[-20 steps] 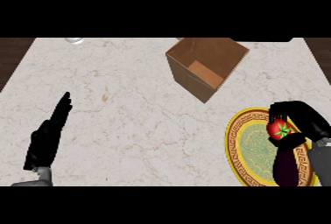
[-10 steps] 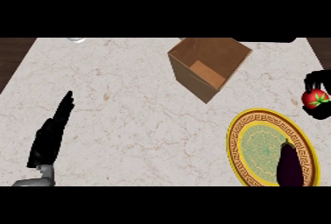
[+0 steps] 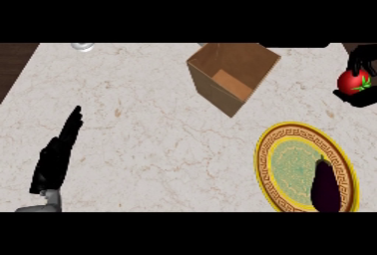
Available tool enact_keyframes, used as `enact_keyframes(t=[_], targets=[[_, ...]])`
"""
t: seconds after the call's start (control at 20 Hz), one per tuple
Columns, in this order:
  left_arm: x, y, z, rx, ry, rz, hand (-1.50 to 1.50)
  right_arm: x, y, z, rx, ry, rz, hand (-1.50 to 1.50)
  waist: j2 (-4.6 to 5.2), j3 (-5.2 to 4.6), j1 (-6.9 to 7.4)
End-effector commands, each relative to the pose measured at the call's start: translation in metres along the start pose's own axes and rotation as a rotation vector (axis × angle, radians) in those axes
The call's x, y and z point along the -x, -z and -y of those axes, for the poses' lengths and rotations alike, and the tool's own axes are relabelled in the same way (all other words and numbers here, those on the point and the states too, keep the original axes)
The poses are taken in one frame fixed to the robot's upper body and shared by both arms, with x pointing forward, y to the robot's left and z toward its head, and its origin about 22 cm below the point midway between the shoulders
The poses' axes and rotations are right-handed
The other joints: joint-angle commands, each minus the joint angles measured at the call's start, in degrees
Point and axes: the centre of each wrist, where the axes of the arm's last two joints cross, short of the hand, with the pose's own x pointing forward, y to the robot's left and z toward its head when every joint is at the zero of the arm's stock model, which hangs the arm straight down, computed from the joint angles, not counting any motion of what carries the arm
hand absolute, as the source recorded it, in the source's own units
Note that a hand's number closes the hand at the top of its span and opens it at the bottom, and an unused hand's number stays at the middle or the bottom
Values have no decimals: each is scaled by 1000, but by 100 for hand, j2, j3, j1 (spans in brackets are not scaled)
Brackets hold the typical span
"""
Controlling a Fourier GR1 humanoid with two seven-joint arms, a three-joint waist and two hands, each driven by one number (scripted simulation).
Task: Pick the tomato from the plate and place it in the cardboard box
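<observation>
The tomato (image 3: 353,81) is red with a green top. It sits inside the right hand (image 3: 361,63), far to the right of the cardboard box (image 3: 234,75). The black fingers curl around the tomato and hold it. The tomato is off the plate (image 3: 274,164) and not in the box.

The cardboard box is brown and open on top. It stands on the surface (image 3: 162,134), and it looks tipped a little. Its inside shows brown walls.

The plate lies below the box and a bit to the right of it. It is round, with a yellow rim, a dark pattern on the rim, and a green middle. 1 dark purple eggplant (image 3: 327,186) lies on the right part of the plate.

The left hand (image 3: 56,158) is far to the left of the box and lower down. Its fingers are straight and point up, and it holds nothing.

A small shiny thing (image 3: 83,46) sits at the far edge, to the left of the box. I cannot tell what it is.
</observation>
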Motion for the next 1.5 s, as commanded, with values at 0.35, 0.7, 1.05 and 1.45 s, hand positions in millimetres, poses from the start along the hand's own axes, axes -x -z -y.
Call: enact_keyframes(t=[0.35, 0.7, 1.05, 1.45], targets=[[-6, -7, -3, -22, 5, 17, 0, -86, 63, 10, 26, 166, 165, 150, 5, -3, 11], [-8, 6, -1, 10, 6, 5, 0, -148, 112, -10, -18, 125, 116, 150, 22, -3, 55], [13, -5, 9, 4, -11, 31, 0, -173, 145, -52, -122, 109, 52, 150, 52, -3, 134], [-6, 0, 10, 39, -8, 29, 0, -177, 150, -130, -212, 39, -36, 150, 92, -1, 233]])
